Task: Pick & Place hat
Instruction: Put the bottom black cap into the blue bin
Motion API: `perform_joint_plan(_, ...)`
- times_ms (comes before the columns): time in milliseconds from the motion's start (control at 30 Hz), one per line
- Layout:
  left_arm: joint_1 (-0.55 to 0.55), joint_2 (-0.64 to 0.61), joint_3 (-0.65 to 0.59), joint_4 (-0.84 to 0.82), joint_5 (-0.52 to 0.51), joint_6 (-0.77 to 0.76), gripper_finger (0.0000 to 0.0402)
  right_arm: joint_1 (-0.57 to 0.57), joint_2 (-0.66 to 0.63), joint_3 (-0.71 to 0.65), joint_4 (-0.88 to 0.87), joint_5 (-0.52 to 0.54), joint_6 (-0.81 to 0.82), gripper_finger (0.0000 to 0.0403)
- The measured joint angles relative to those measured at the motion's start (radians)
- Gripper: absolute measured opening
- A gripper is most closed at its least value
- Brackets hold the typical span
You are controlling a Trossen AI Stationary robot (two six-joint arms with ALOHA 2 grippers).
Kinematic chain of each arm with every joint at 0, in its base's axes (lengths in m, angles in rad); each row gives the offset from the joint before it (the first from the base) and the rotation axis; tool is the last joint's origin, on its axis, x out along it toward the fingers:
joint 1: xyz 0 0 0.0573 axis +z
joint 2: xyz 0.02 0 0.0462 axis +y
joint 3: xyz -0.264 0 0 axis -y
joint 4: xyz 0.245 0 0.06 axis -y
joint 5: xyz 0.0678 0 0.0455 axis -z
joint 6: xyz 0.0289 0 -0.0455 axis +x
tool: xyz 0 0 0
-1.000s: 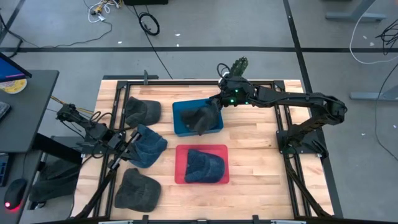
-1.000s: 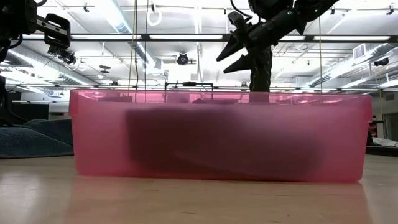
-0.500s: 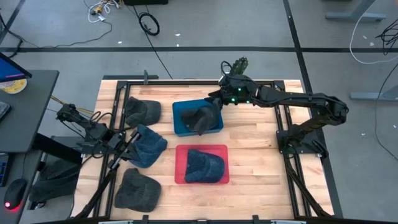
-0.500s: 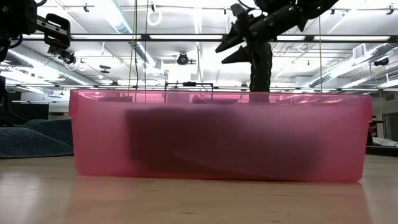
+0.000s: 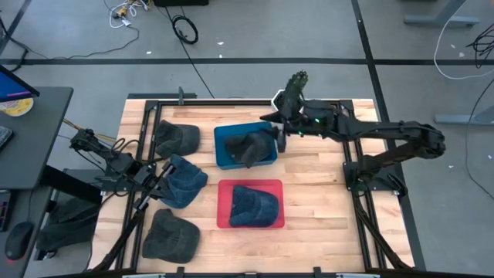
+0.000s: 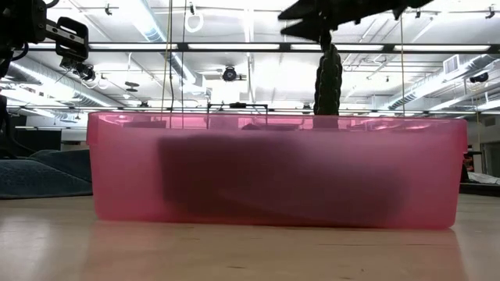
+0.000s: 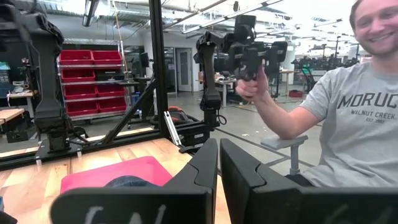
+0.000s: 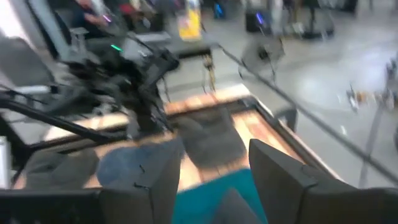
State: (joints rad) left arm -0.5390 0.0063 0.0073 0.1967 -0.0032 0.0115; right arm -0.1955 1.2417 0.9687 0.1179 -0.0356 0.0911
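Note:
A dark hat [image 5: 248,147] lies in the blue bin [image 5: 220,133]. A blue hat [image 5: 252,205] lies in the red bin [image 5: 224,185], and the low view shows it as a dark shape behind the pink wall [image 6: 273,168]. My right gripper [image 5: 275,128] is open and empty. It hovers above the blue bin's right edge and reaches the top of the low view [image 6: 312,12]. Its two fingers stand wide apart in the right wrist view [image 8: 214,180]. My left gripper [image 5: 158,174] is shut and waits at the table's left, beside another blue hat [image 5: 185,181].
A dark grey hat [image 5: 177,139] lies on the table's far left and a grey hat [image 5: 171,235] on its near left. A black frame runs around the table's edges. A person [image 7: 348,124] sits beyond the table in the left wrist view, holding up a device.
My right gripper has risen from just above the blue bin, climbing toward the top of the low view, and has drawn slightly toward the table's right. It stays open. The dark hat has stayed in the blue bin.

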Motion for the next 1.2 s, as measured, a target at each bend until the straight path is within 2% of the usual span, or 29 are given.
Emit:
perform_joint_plan(167,0.000,0.000,0.000,0.020,0.000,0.000,0.0021,0.002,-0.155,-0.217,0.268,-0.111,-0.037,0.0193)
perform_joint_plan(400,0.000,0.000,0.000,0.023,0.000,0.001,0.0021,-0.047,-0.458,-0.443,0.325,-0.268,-0.089,0.0193)
perform_joint_plan(600,0.000,0.000,0.000,0.035,0.000,0.052,0.0021,-0.060,-0.675,-0.578,0.341,-0.272,-0.109,0.0193)
perform_joint_plan(967,0.000,0.000,0.000,0.050,0.000,0.046,0.0021,-0.071,-0.939,-0.747,0.373,-0.272,-0.098,0.0193)
perform_joint_plan(1067,0.000,0.000,0.000,0.051,0.000,0.011,0.0021,-0.071,-0.979,-0.815,0.471,-0.272,-0.099,0.0193)
perform_joint_plan(1200,0.000,0.000,0.000,0.052,0.000,0.000,0.0021,-0.071,-0.994,-0.933,0.687,-0.270,-0.097,0.0193)
